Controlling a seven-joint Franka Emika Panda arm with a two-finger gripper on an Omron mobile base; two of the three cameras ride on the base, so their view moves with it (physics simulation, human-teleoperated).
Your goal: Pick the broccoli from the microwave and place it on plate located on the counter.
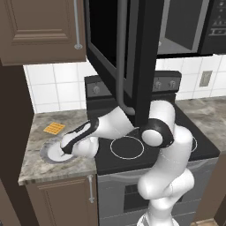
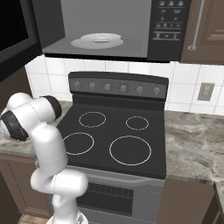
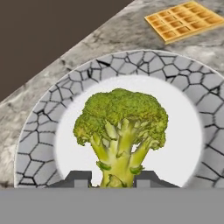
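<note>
The gripper [image 3: 112, 178] held the broccoli [image 3: 121, 131] by its stem directly over the white centre of the plate [image 3: 39, 144] on the counter [image 1: 37, 154] (waffle [image 3: 189, 19] well apart), so a low, gentle release looked best.

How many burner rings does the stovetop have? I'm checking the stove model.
4, all in the right base view: back left, back right, front left, front right. The arm edges the front left one; none seem hidden.
</note>
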